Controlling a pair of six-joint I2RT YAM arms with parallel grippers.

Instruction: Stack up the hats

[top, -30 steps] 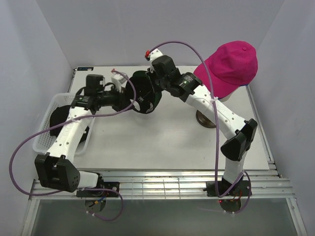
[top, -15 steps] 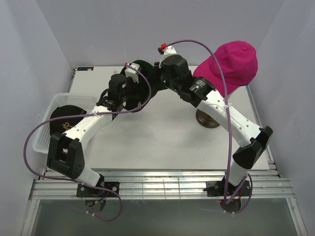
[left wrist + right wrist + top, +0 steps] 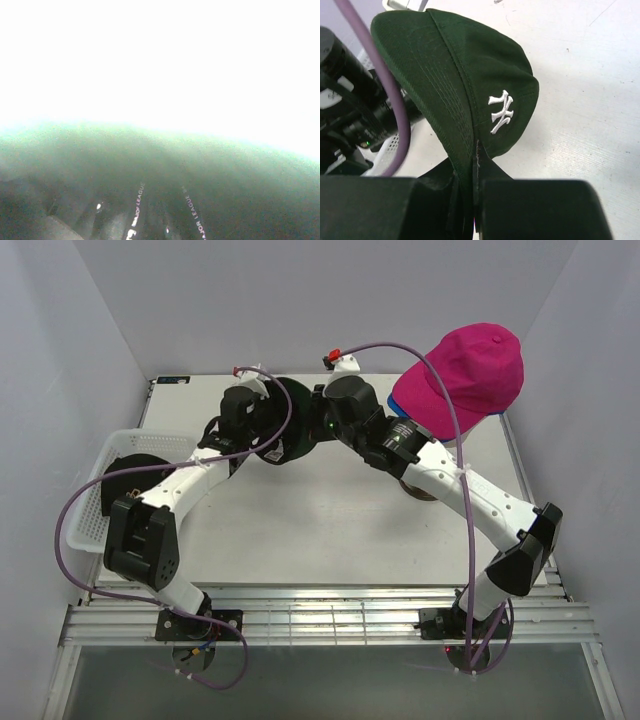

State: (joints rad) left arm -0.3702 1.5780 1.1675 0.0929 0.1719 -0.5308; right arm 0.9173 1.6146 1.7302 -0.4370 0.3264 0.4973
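The right gripper [image 3: 472,167] is clamped on the edge of the dark green fabric cap with a white NY logo [image 3: 470,80], over the white bench [image 3: 580,100] — the left gripper [image 3: 268,430] is beside it, and I cannot tell its opening.

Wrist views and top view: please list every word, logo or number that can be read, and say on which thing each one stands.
"NY": white embroidered logo on the dark green cap, right wrist view.
"MAJOR LEAGUE": white print running along two dark strips, left wrist view; the picture is blurred and anything further on the strips is unreadable.
Top view: no text can be read.
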